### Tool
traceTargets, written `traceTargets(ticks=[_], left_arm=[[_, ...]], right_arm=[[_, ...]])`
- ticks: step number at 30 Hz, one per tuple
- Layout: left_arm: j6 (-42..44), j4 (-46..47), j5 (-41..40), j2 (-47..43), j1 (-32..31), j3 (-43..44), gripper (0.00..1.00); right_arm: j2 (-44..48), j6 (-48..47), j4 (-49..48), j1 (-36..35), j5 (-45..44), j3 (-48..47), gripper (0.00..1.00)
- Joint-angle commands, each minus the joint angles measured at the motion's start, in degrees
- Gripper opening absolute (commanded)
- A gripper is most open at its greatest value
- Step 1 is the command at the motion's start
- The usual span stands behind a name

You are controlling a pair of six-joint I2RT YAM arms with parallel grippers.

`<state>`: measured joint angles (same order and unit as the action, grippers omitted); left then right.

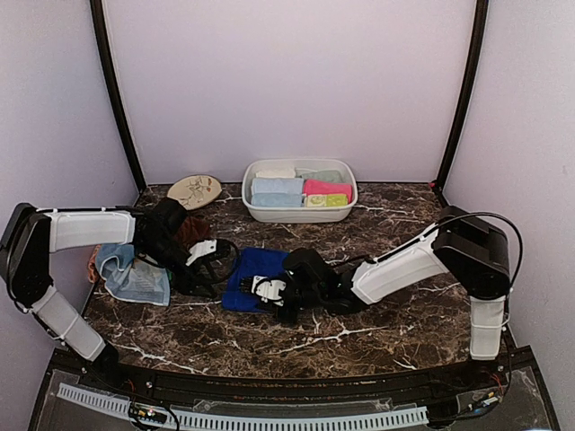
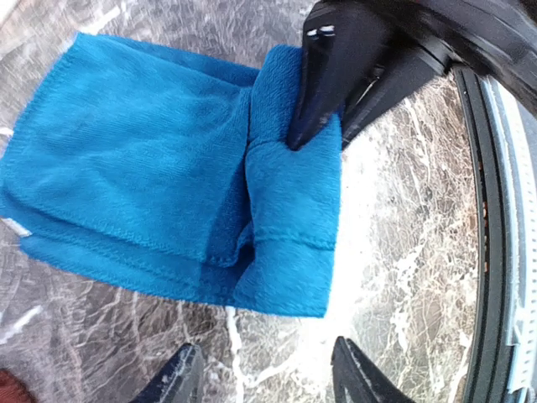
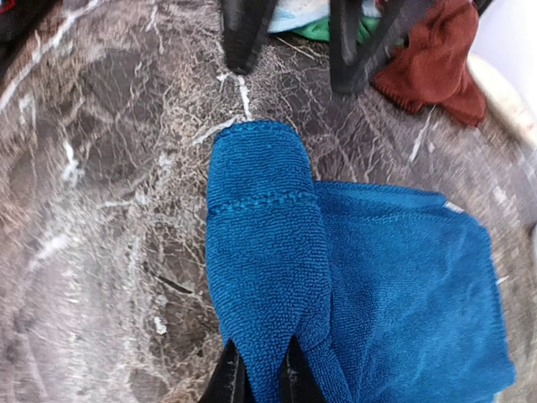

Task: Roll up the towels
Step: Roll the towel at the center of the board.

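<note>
Fold of towel (image 3: 403, 277) was pinched by right gripper (image 3: 258, 376), arm stretched low from 3 o'clock; left gripper (image 2: 264, 369) was spread at towel's 9 o'clock.

Open tabletop (image 1: 377, 341) in front; tub (image 1: 299, 215) and plate (image 1: 194, 190) behind, heaped towels (image 1: 135, 278) at left

Four loose towels can be told apart: one blue towel (image 1: 254, 274), one light blue towel (image 1: 135, 274), one rust-brown towel (image 1: 190, 232) and one green towel (image 3: 312, 32). There is one tub (image 1: 301, 215) with about six rolled towels (image 1: 277, 187), which are hard to separate. There is one plate (image 1: 194, 190). There are two arms (image 1: 90, 229) (image 1: 404, 265).
</note>
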<state>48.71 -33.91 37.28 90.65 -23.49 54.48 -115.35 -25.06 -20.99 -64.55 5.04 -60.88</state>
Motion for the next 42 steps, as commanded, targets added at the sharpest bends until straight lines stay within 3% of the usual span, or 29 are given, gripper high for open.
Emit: traceTargets(ticks=[1, 7, 12, 18, 36, 40, 42], left_arm=[[2.29, 4.59, -1.04, -6.00, 0.14, -4.61, 0.54], [2.40, 1.45, 0.60, -5.76, -1.47, -2.96, 0.51], [2.26, 3.83, -2.65, -6.79, -7.77, -2.83, 0.51], [3.21, 8.12, -7.85, -4.09, -14.18, -0.90, 0.51], [6.68, 17.25, -18.63, 7.46, -15.54, -1.50, 0.50], [6.48, 15.50, -20.31, 10.26, -15.48, -0.69, 0.36], [6.06, 14.44, -20.34, 11.21, -15.41, -0.26, 0.28]], right_arm=[[1.07, 16.56, 9.91, 3.51, 14.87, -3.90, 0.00], [-3.19, 31.82, 12.53, 10.19, 31.97, -9.73, 0.00], [-7.33, 40.10, 14.76, 13.20, 40.53, -13.55, 0.00], [-11.12, 42.54, 18.62, 14.58, 39.87, -15.12, 0.00], [-16.33, 44.72, 26.26, 15.64, 40.09, -20.75, 0.00], [-14.92, 46.16, 25.51, 16.99, 39.19, -20.48, 0.11], [-12.53, 46.96, 22.49, 18.15, 38.74, -18.50, 0.25]])
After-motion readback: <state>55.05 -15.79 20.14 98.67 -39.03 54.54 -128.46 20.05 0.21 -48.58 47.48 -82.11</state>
